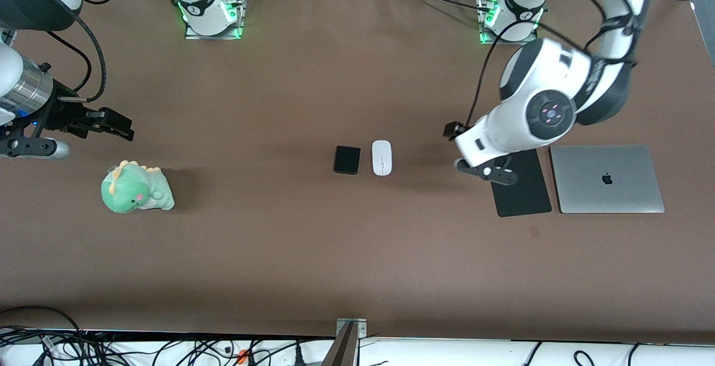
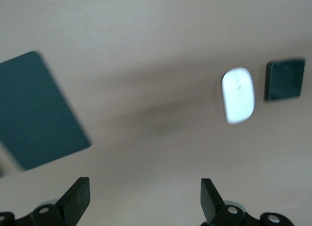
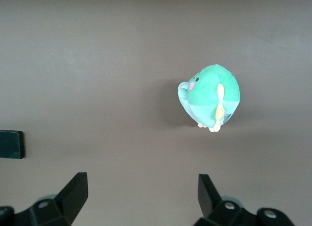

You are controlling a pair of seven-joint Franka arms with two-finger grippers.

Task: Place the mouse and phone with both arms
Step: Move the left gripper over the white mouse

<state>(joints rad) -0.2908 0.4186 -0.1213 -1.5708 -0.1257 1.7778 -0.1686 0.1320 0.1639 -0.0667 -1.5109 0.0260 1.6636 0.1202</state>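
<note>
Mouse (image 1: 381, 157) and phone (image 1: 347, 160) lie between both claws.

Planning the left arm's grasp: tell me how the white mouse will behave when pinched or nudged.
The mouse looks glossy and domed, so fingers may slip off. It lies flat, so it should slide rather than roll. It probably is light and rigid.

From the front, the left arm's wrist covers most of the left gripper (image 1: 485, 169), so its fingers can hardly be seen there, and it also hides 1 corner of the mouse pad (image 1: 522, 190) under it. The left wrist view is blurred: the mouse (image 2: 238, 95) and the phone (image 2: 284, 79) ahead of the fingertips have soft edges. In the right wrist view, the phone (image 3: 10, 144) is cut by the edge.
</note>
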